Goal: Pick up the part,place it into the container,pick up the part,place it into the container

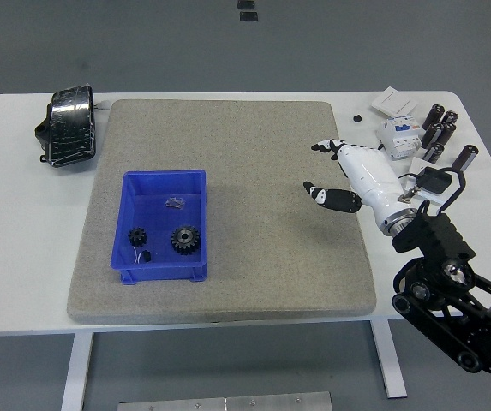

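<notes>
two gears and a few small bits already lie in the blue bin, which sits on the left half of the grey mat. the smaller gear is just left of the bigger one, both near the bin's front wall. from this, the placing seems mostly done, or a further part is yet to be fetched.

the right hand hovers over the mat's right edge, well apart from the bin, its fingers released and spread, grasping nothing. the thumb points left toward the mat's middle. the left hand is not in view.

more parts stand on the counter to the right: dark cylinders, a white breaker, and a small black bit near the mat's far right corner. a black wrapped bundle lies at the far left.

i judge the step in hand to be a reach between placings. the next move calls for settling on one part at the right, bringing the open fingers down around it, closing firmly, then carrying it left across the mat to the bin.
</notes>
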{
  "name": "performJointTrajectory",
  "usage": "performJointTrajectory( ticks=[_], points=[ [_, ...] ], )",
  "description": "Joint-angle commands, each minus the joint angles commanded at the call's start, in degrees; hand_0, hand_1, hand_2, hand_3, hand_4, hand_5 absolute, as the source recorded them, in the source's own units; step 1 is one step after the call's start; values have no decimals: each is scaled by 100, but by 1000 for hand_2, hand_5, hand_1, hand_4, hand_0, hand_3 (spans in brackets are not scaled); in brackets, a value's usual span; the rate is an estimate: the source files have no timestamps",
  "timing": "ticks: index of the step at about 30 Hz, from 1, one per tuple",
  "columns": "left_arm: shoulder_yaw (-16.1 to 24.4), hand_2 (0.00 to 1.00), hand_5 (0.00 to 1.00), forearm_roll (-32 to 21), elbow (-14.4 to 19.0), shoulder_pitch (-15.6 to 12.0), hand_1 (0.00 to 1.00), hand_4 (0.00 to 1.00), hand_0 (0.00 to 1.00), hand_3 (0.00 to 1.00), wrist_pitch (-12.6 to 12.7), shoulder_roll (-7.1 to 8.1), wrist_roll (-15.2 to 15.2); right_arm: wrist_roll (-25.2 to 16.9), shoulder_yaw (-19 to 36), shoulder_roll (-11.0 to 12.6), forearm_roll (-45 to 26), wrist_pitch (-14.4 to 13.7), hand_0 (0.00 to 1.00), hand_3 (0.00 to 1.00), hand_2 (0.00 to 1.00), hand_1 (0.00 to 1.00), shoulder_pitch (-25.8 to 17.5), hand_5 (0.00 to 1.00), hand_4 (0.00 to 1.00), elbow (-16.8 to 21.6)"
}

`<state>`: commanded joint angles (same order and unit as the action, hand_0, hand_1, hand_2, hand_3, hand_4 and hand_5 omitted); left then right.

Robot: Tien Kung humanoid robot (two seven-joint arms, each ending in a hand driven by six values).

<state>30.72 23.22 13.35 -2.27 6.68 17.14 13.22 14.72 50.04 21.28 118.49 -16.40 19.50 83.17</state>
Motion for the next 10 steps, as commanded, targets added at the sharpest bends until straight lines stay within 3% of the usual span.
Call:
performJointTrajectory(
  ticks=[5,6,10],
  points=[
    [37,674,245,50,0,22,680,742,685,637,3,29,17,-36,65,9,-47,3,862,792,793,783,-82,454,809,-11],
    [39,672,244,54,0,24,679,741,685,637,4,33,18,-42,75,8,-58,9,965,798,821,831,-95,564,852,-14],
    [51,672,244,74,6,31,679,741,685,637,7,51,29,-60,118,-1,-102,24,965,798,821,831,-158,564,852,-21]
  ],
)
